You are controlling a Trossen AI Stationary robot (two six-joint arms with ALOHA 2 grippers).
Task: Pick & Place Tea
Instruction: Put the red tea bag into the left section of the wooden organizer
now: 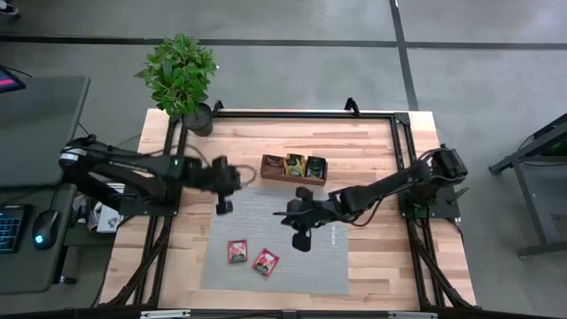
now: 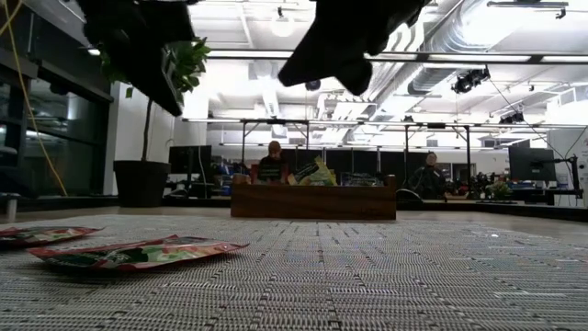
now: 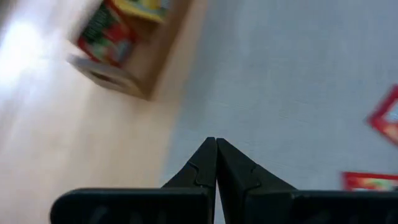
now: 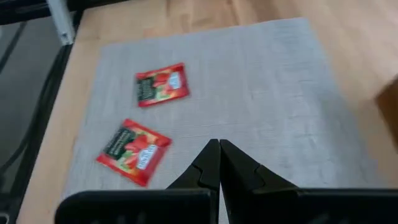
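High view: both end effectors, left (image 1: 222, 206) and right (image 1: 301, 241), hover pinched empty between picks, with two red sachets (image 1: 251, 257) at the mat's (image 1: 301, 270) seven o'clock next for the tray (image 1: 293, 167).

overhead, table-level, two wrist views (shared mat (image 1: 275, 239))

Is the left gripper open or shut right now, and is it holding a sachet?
Shut and empty: in its wrist view the left gripper has its fingertips pressed together with nothing between them, above the grey mat.

Loose tea: two red sachets (image 4: 161, 84) (image 4: 133, 151) lying flat, apart, ahead of the shut right jaws, untouched.
Trayed tea: sachets (image 1: 304, 165) upright, beyond both jaws.
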